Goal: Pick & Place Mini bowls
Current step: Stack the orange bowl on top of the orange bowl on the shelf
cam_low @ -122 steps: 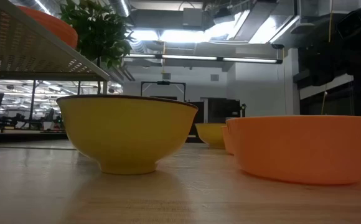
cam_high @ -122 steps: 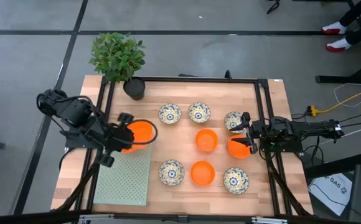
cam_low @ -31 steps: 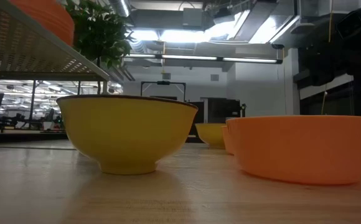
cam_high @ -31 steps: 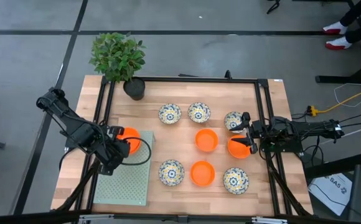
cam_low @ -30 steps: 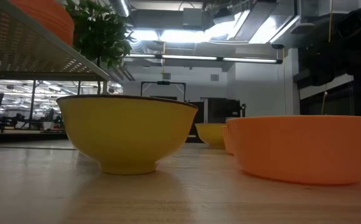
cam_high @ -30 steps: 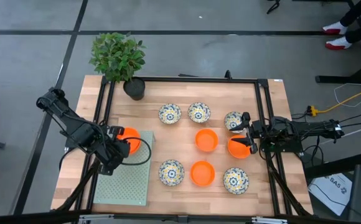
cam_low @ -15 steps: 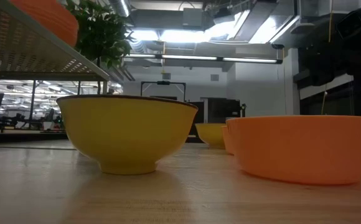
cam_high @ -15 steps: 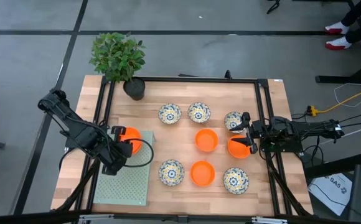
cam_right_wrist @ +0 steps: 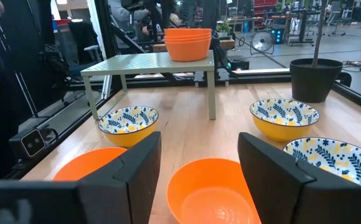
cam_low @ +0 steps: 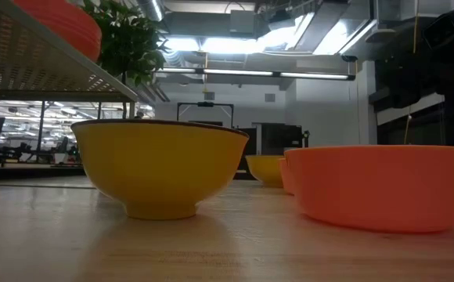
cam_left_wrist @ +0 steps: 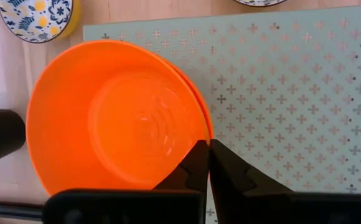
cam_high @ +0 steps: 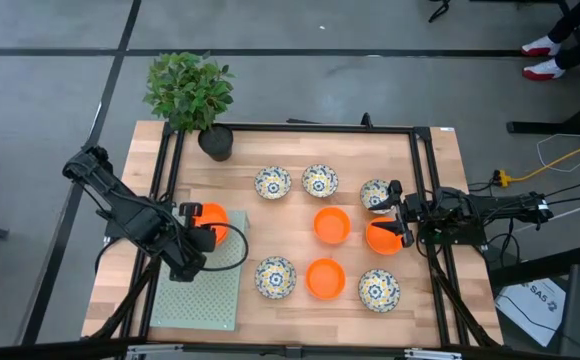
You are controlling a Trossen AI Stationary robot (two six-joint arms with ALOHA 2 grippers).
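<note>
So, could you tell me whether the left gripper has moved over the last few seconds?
Yes. The left gripper has come down over the green rack.

Overhead, table-level, two wrist views

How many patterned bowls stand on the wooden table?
5. Back row: left, middle, and right beside the right arm. Front row: left and right. No others are visible; the arms might hide more.

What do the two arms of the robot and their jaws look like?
Both arms are dark, jointed and slim. A black cable loops beside the left gripper; its wrist view shows flat black fingers with stepped inner edges. The right gripper has broad, angular matte-black fingers.
</note>
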